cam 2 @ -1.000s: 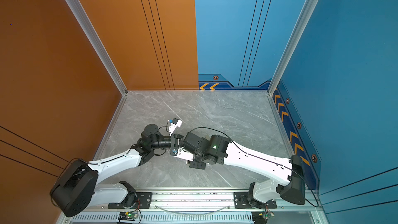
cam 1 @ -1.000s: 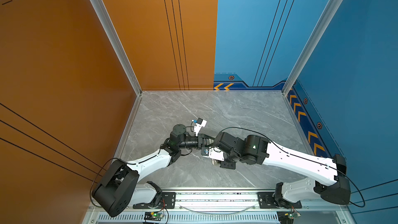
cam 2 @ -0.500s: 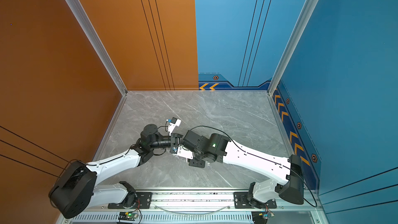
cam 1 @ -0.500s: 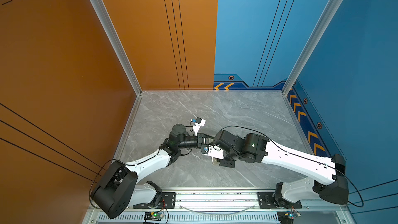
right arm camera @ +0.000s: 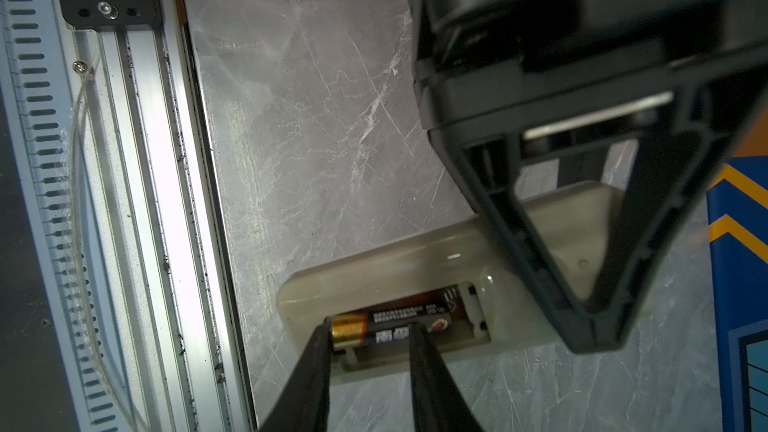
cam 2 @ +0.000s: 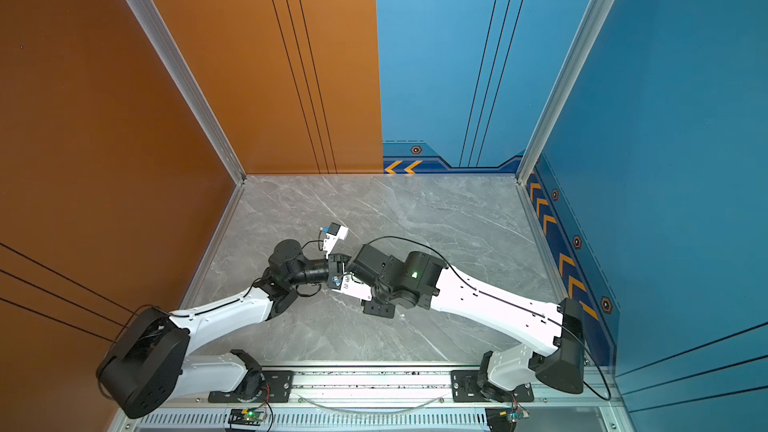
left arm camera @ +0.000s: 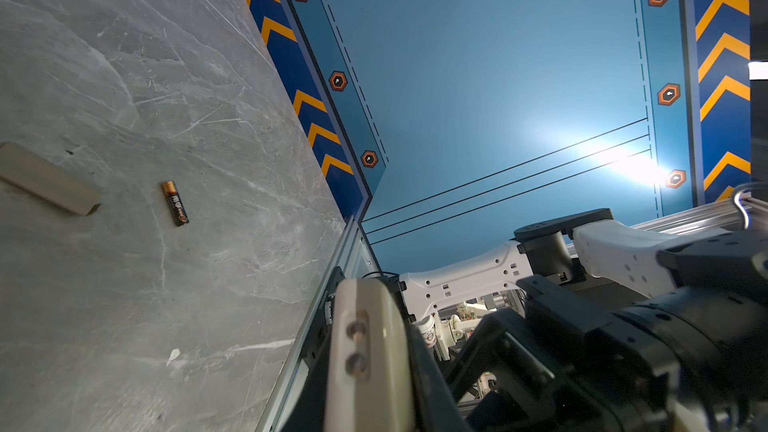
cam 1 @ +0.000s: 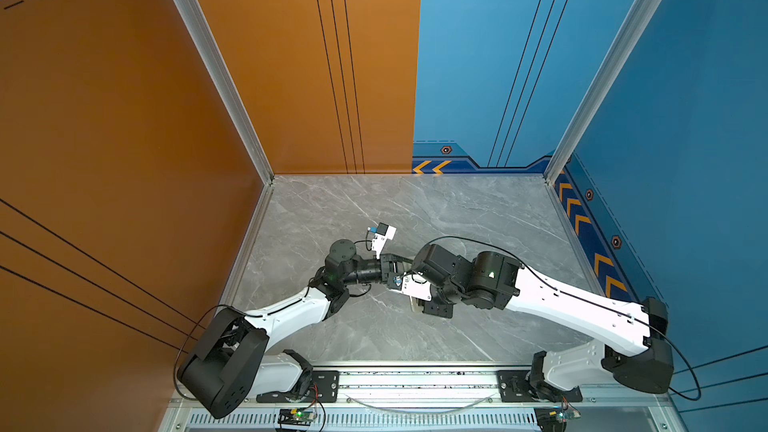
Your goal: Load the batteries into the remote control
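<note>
The right gripper (right arm camera: 370,336) stands part-open as a second ago, tips bearing on the battery (right arm camera: 390,320) in the open bay of the remote control (right arm camera: 374,280), apparently pressing, not clamping. The left gripper (right arm camera: 590,326), closed, holds the remote in the air above mid-table, reaching from 8 o'clock, its partner from 4. Both grippers are rising slowly: seating seems unfinished. The second battery (left arm camera: 175,203) lies on the table (left arm camera: 124,76).

You have: grey marble table (cam 1: 457,218); orange wall panels (cam 1: 124,118) at left; blue wall panels (cam 1: 685,118) at right; chevron-striped skirting (cam 1: 582,222); aluminium rail (cam 1: 415,380) along the near edge; slotted cable duct (cam 1: 415,419).
</note>
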